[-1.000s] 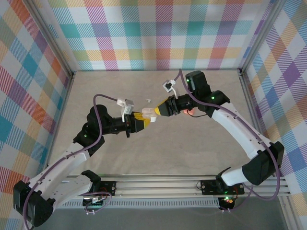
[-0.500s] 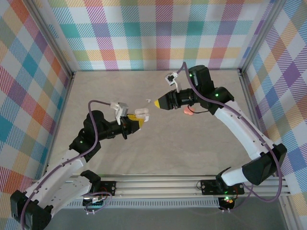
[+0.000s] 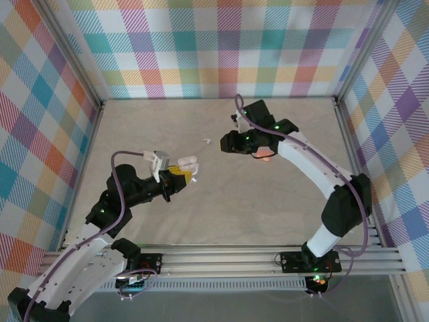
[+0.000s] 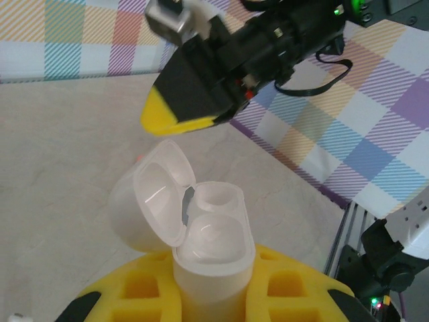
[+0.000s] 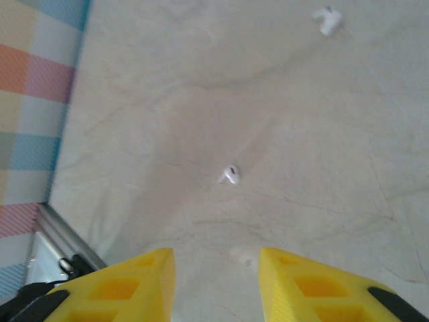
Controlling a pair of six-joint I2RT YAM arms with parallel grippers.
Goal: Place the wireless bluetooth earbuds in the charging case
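Top external view first: the left arm stretches from the near-left corner up toward the middle of the beige marbled desk (image 3: 268, 194), elbow bent, wrist angled to the right. Its left pincer (image 3: 182, 172) is clamped on a white pebble-shaped plastic charging case (image 3: 188, 162), lifted off the surface.

Over on the other side, the right arm climbs from its base, arcs high along the right side and folds back toward centre. The right pincer (image 3: 226, 142) points down at the desk. A tiny white stemmed earbud (image 3: 208, 141) lies just left of it, between the two pincers. A coral-pink rounded object (image 3: 263, 155) peeks out from under the right forearm; what it is, I can't tell.

Left wrist view now: the case (image 4: 208, 228) stands upright between the yellow fingers (image 4: 127, 295) of the left pincer (image 4: 214, 285). Its lid is flipped open to the left and the two wells in its base face up. Beyond it hangs the right pincer (image 4: 159, 121), black body, yellow tip, seen side-on.

Right wrist view: the right pincer (image 5: 216, 258) holds nothing, its yellow fingers (image 5: 127, 282) parted with a moderate gap. A nearer white bud (image 5: 229, 176) lies on the desk just ahead of that gap. A farther white bud (image 5: 326, 19) lies well beyond, up at the top right.
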